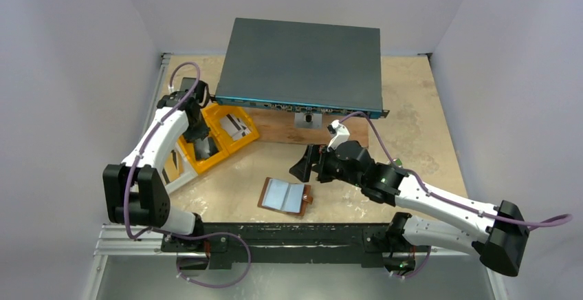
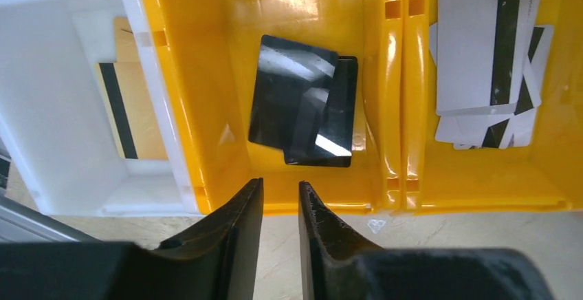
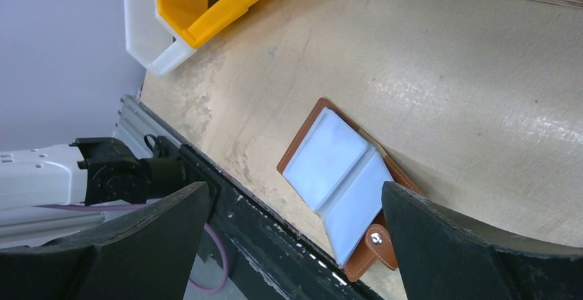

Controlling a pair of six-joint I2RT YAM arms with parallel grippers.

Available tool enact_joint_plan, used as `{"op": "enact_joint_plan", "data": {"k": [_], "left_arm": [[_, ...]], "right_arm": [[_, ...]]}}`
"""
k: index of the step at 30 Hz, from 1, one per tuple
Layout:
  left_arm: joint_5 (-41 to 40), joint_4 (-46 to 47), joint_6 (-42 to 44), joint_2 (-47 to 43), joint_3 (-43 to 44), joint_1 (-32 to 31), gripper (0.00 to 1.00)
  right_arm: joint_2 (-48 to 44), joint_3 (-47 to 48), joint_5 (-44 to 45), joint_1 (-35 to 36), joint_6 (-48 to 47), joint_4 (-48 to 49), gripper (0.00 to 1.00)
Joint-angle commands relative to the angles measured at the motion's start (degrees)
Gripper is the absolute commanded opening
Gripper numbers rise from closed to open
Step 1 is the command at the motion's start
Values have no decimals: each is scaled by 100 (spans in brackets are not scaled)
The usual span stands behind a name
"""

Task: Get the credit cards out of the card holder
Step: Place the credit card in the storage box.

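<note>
The card holder [image 1: 285, 195] lies open on the table near the front edge, brown leather with pale grey-blue pockets [image 3: 337, 176] and a strap tab [image 3: 377, 241]. My right gripper [image 3: 294, 186] hangs wide open just above it, empty; from the top view it [image 1: 302, 164] sits up and right of the holder. My left gripper [image 2: 280, 190] is over the yellow tray [image 2: 206, 73], jaws slightly apart with nothing between them. Two black credit cards [image 2: 302, 111] lie in the tray's middle compartment. White striped cards [image 2: 488, 59] are piled in its right compartment.
A white plastic box [image 2: 62, 162] beside the yellow tray [image 1: 237, 145] holds a tan card with a black stripe [image 2: 127, 107]. A large dark grey flat device [image 1: 302, 62] rests on a wooden board [image 1: 282, 128] at the back. Walls close in on both sides.
</note>
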Motion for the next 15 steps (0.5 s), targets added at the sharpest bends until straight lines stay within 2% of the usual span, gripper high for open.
{"op": "enact_joint_plan", "data": {"k": [1,8,11,15], "left_arm": [[268,77,127,-218,19,34,30],[705,34,181,-958,-112,34,40],[1237,67,205,-1519,-358,25,44],[2004,147,123,-2318,-883,9,46]], "right_arm": [[-82,128,199,-9,-122,33,99],[176,280,318,-17,-296,-99,99],[398,332,313,30,-218,-102,99],[705,592,790,457,-131,-236,99]]}}
